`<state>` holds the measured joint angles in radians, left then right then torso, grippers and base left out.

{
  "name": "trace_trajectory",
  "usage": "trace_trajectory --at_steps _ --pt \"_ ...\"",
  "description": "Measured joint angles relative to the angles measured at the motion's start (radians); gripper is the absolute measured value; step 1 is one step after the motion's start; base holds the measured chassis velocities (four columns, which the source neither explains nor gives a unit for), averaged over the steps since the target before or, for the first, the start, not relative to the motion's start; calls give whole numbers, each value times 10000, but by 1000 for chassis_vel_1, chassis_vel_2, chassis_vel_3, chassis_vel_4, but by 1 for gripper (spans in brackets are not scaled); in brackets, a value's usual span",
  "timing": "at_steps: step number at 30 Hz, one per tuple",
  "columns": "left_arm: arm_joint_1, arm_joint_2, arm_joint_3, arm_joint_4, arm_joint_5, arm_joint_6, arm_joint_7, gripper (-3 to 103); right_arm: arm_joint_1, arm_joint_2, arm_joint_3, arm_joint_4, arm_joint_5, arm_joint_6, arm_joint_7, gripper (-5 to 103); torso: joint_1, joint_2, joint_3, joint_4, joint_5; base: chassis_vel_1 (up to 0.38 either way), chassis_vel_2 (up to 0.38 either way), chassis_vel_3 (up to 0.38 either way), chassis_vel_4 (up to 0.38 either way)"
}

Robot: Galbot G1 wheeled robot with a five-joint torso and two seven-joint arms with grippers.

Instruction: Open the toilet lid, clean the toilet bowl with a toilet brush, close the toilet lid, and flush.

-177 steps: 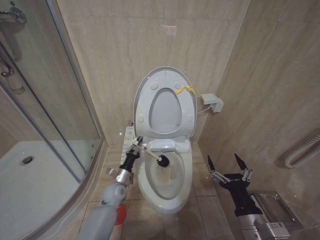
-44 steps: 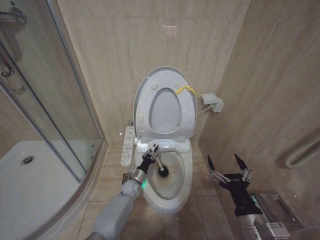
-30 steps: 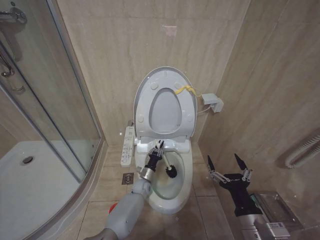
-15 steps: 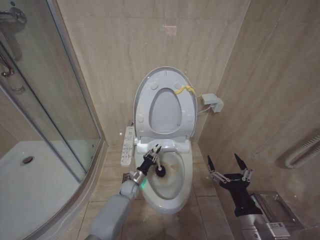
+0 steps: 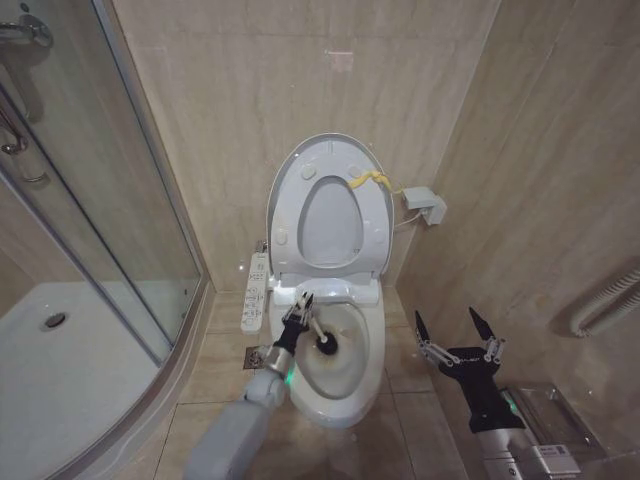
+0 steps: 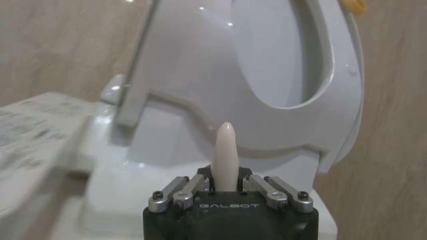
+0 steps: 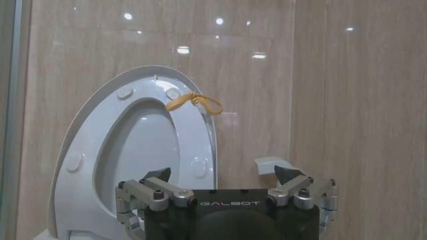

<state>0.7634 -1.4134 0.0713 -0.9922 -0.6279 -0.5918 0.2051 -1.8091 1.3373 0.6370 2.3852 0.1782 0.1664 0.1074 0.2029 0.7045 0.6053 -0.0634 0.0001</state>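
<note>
The toilet lid point(image 5: 330, 222) stands raised against the back wall, seen through the hole of the raised seat ring point(image 5: 285, 205), a yellow strap point(image 5: 368, 181) at its top edge. Below lies the stained toilet bowl point(image 5: 345, 395). My left gripper point(image 5: 299, 311) is over the bowl's back left rim, shut on the white handle point(image 6: 225, 150) of the toilet brush. Its black head point(image 5: 326, 347) sits inside the bowl at the left. My right gripper point(image 5: 458, 328) hangs open and empty to the right of the toilet, facing the lid point(image 7: 140, 150).
A white control panel point(image 5: 255, 290) runs along the toilet's left side. The glass shower door point(image 5: 110, 210) and shower tray point(image 5: 60, 370) are on the left. A white box point(image 5: 425, 205) hangs on the wall, with a pipe point(image 5: 605, 305) and a metal box point(image 5: 548, 410) at the right.
The brush head swung to the bowl's right a second ago and has come back to the left side with my left gripper. The right arm has stayed still.
</note>
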Motion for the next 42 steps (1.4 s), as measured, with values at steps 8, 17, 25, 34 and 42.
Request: trace_trajectory --at_steps 8,17,25,34,42 --pt "819 653 282 -1683 -857 683 -901 22 0 0 0 0 0 0 0 100 0 0 1 -7 -1 0 0 0 0" --pt "1564 918 466 -3378 -1987 1489 -1866 22 0 0 0 0 0 0 0 100 0 0 0 -6 -1 0 0 0 0" --pt "1554 169 255 -3330 -3299 941 -2063 22 0 0 0 0 0 0 0 100 0 0 1 -5 0 0 0 0 0" --pt "946 -1047 -69 -1965 -3113 417 -1611 22 0 0 0 0 0 0 0 100 0 0 0 -5 1 0 0 0 0" --pt "761 -1063 -11 -982 -1644 247 -806 22 0 0 0 0 0 0 0 100 -1 1 0 -5 -1 0 0 0 0"
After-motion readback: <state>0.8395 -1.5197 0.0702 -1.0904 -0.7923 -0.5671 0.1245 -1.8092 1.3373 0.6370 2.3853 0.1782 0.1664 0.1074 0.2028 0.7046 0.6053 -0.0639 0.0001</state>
